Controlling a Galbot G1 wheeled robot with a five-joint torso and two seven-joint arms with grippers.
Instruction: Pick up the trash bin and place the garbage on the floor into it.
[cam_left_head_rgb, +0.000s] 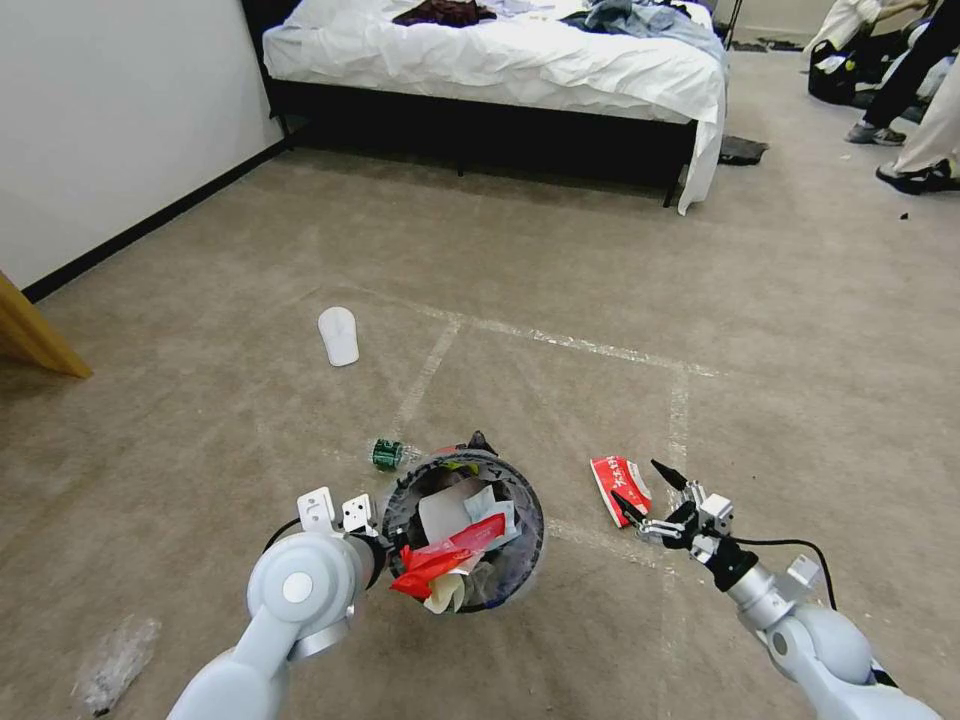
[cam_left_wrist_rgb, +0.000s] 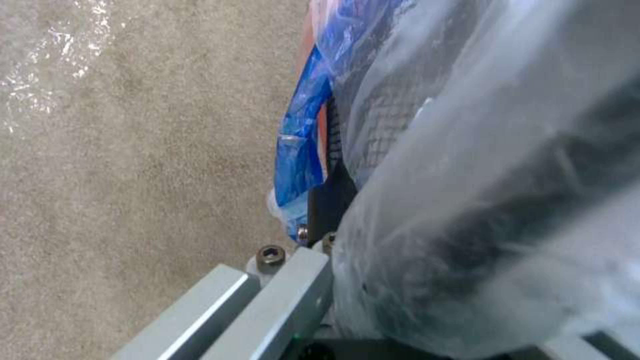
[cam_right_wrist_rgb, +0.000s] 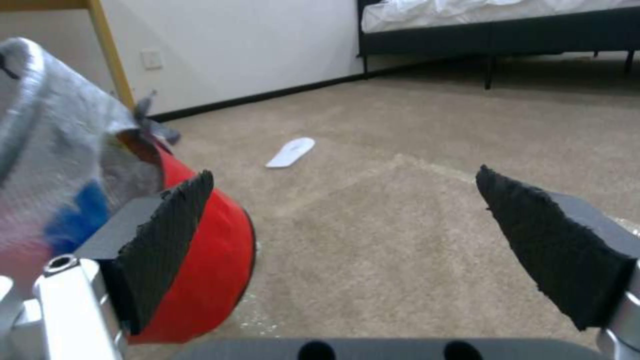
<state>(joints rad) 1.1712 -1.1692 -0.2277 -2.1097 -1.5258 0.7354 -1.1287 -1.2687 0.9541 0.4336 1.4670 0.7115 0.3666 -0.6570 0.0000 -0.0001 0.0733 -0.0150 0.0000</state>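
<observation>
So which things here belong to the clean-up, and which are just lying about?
Job: round red trash bin with clear liner, held by the left gripper; red wrapper under the open right gripper; white slipper; green-labelled clear bottle; clear plastic scrap; carpet floor.
Other: white-sheeted bed.

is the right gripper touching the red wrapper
Apart. In the right wrist view the right gripper has its jaws wide open with bare carpet between them; in the head view the red wrapper lies on the floor below it.

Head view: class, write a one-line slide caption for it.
Left gripper holds the part-filled trash bin while the open right gripper hovers by a red wrapper.
</observation>
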